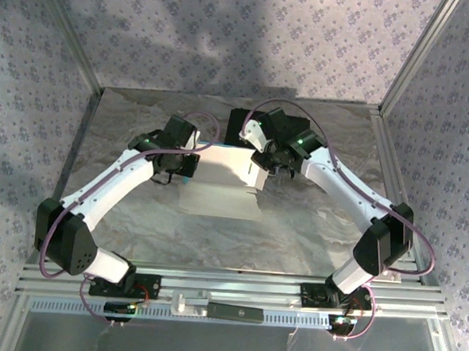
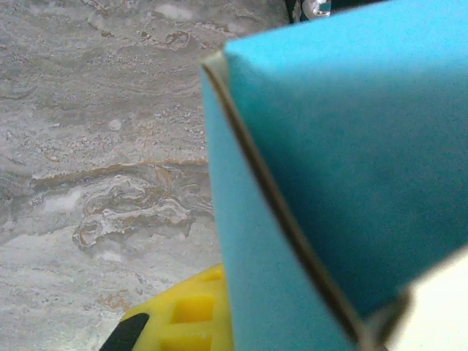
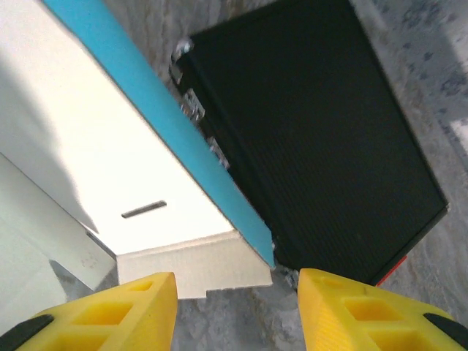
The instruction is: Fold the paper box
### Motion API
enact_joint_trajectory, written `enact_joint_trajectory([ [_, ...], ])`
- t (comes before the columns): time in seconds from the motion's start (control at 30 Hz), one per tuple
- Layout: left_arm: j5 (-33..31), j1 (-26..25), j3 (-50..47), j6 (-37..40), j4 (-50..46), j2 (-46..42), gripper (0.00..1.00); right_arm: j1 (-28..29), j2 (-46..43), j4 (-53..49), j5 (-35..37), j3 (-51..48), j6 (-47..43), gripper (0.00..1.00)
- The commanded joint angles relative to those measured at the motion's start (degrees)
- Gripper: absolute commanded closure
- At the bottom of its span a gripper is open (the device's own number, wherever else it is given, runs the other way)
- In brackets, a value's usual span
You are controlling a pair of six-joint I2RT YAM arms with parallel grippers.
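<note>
Paper box: we saw the paper box (image 1: 218, 182) lying mid-table between the two arms, its white side up in the top view, partly folded.
Box up close: from the left wrist we saw a folded corner, two bright cyan faces (image 2: 351, 146) meeting along a raw cardboard edge.
Left gripper: the left gripper (image 1: 189, 166) sat at the box's left edge. Its jaws were closed. One yellow finger (image 2: 186, 318) pressed against the cyan wall, with the other hidden behind it, so we judged that wall to be pinched.
Right gripper: the right gripper (image 3: 238, 281) stood at the box's far right corner (image 1: 269, 163). Its yellow fingers were parted, with nothing between them. A white flap of the box (image 3: 190, 263) ended just above the gap.
Slit: a short dark slit (image 3: 144, 210) showed in the white panel near that flap.
Black case: a black case (image 3: 314, 124) lay just behind the box, close against its cyan edge.
Table: the marbled grey table (image 2: 95, 146) carried both.
</note>
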Motion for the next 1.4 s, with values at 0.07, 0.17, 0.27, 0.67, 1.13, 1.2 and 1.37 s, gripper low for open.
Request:
enact_joint_trajectory([
  [0.07, 3.64, 0.97, 3.11, 3.25, -3.72, 1.49, 1.00, -0.03, 1.21, -4.30, 0.24, 3.15, -4.11, 0.52],
  [0.17, 4.18, 1.00, 3.43, 3.53, -4.03, 1.74, 1.00, -0.22, 2.54, -3.58, 0.35, 3.42, -4.74, 0.54],
  [0.27, 4.22, 1.15, 3.39, 3.62, -3.94, 1.58, 1.00, -0.17, 3.79, -3.37, 0.30, 3.88, -4.74, 0.56],
  [0.67, 4.93, 1.50, 3.29, 4.23, -3.58, 1.90, 1.00, -0.52, 4.33, -1.20, -0.24, 0.56, -4.81, 0.56],
  [1.13, 5.24, 1.75, 3.43, 4.50, -3.59, 1.81, 1.00, -1.31, 5.67, 1.35, 2.34, -0.87, -3.60, 0.68],
  [1.2, 5.41, 1.70, 3.32, 4.49, -3.41, 1.80, 1.00, -1.10, 5.60, 1.96, 2.28, -0.76, -3.43, 0.72],
  [1.37, 5.24, 1.76, 3.21, 4.15, -3.08, 1.56, 1.00, -1.07, 6.12, 1.65, 1.55, -0.01, -2.29, 0.83],
])
